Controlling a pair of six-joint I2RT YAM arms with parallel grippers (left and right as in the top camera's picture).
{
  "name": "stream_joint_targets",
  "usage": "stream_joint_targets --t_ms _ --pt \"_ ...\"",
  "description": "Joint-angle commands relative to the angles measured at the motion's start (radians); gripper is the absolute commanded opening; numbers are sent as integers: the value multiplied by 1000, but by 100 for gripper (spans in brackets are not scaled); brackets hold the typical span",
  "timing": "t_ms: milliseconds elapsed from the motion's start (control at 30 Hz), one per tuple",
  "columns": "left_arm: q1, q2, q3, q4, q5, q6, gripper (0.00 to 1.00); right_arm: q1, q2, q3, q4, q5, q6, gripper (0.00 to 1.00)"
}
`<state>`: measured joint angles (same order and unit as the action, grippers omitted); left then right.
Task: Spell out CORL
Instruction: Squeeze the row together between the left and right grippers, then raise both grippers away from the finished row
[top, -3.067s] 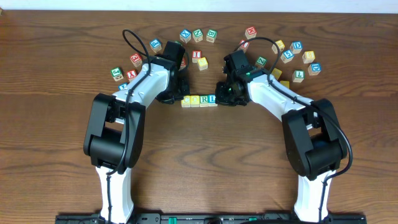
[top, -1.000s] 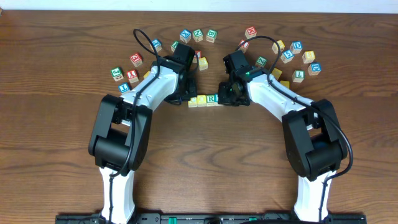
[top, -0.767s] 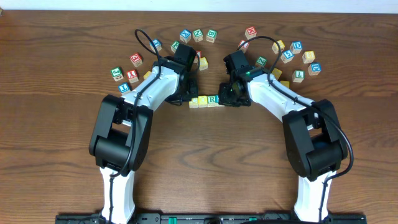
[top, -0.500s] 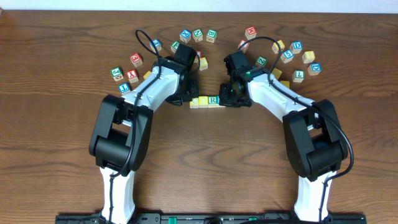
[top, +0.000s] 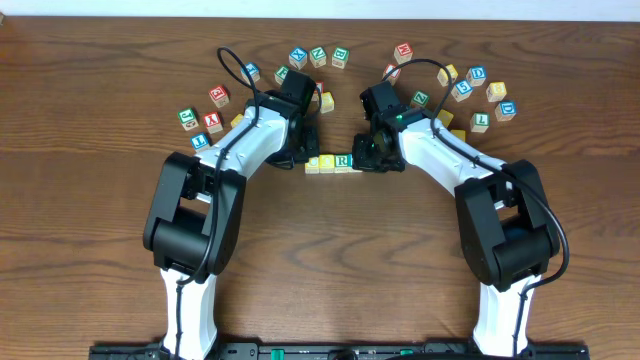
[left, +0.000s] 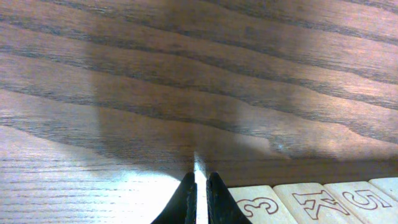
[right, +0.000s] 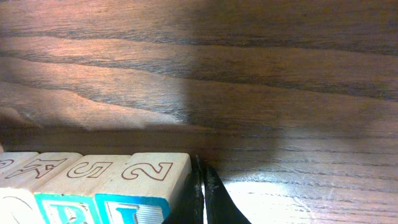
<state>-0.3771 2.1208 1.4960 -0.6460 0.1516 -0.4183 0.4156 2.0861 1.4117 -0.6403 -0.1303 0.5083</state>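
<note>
The wooden table (top: 320, 250) fills the view. The left arm (top: 240, 150) and right arm (top: 440, 150) bend in toward the middle. Between them sits the row of cubes (top: 328, 161), side by side. From above, only the green R cube (top: 343, 160) reads clearly, and the yellow tops are too faint. The blue L cube (right: 127, 211) is cut off at the bottom edge. The left gripper (left: 199, 180) is pinched closed and empty, just beside the row's first cube. The right gripper (right: 202, 171) is closed and empty, just beside the L cube.
</note>
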Motion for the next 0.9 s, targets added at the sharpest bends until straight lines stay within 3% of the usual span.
stream_joint_targets --t_ms 0,367,600,867 --pt "18 5 -8 0 -7 7 8 -14 -1 -5 -16 27 10 1" --pt "29 5 -8 -7 -60 30 8 -45 -1 -5 -34 47 6 1" --pt "41 -23 11 -46 -73 120 8 -80 -24 -4 -56 48 -3 1" --pt "116 -222 74 -112 -121 124 8 -123 -208 -4 -66 50 -89 6"
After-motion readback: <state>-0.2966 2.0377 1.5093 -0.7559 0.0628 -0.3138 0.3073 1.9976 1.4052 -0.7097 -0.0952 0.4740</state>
